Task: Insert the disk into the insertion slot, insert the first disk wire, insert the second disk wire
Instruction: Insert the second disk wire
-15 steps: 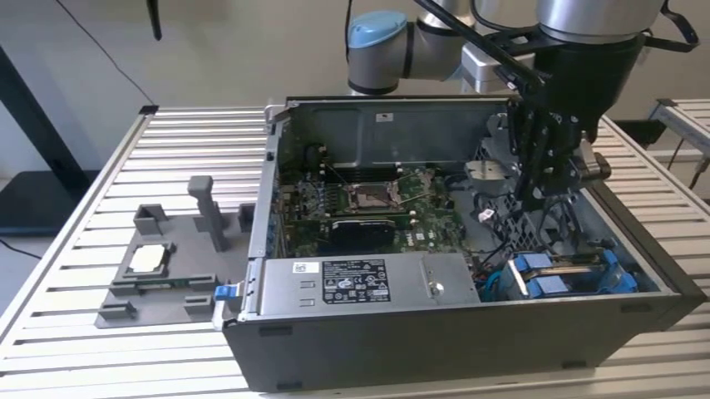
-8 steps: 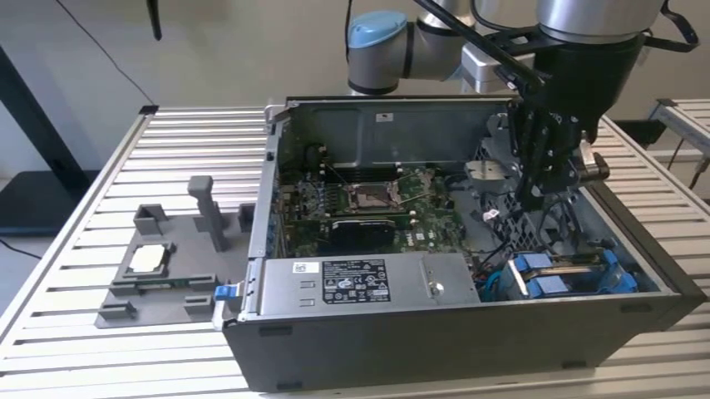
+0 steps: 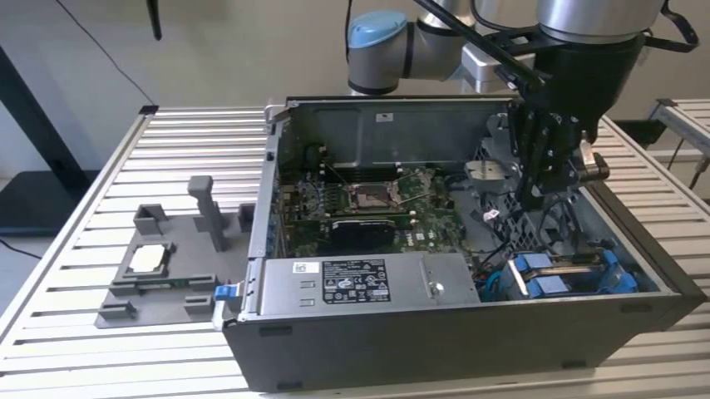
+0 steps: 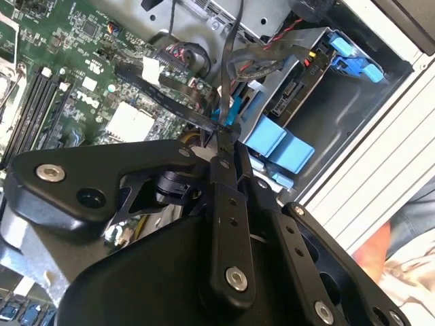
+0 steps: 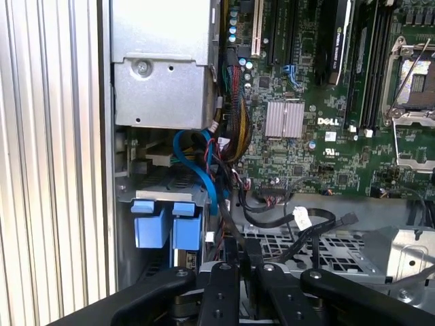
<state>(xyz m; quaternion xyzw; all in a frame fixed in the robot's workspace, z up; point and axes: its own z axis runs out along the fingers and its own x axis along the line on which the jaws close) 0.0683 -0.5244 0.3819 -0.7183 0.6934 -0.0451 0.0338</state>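
Observation:
An open computer case (image 3: 444, 341) lies on a slatted table. At its front corner, on the exterior view's right, is the insertion slot (image 3: 571, 274) (image 4: 319, 88) (image 5: 156, 190), a grey metal bay with blue tabs. A grey disk (image 4: 289, 95) sits inside it, its connector end facing the motherboard. My gripper (image 3: 540, 204) (image 4: 223, 139) (image 5: 241, 261) hangs inside the case just behind the bay. It is shut on a thin black disk wire (image 4: 231, 68) (image 5: 228, 217), which runs from the fingertips toward the bay's connector end. A blue wire (image 5: 204, 176) curls beside the bay.
The green motherboard (image 3: 377, 208) with its silver processor socket (image 3: 367, 198) covers part of the case floor. A grey power supply box (image 3: 355, 283) (image 5: 163, 61) stands beside the bay. A grey fixture (image 3: 166, 266) rests on the table at the exterior view's left. A person's sleeve (image 4: 408, 238) is outside the case.

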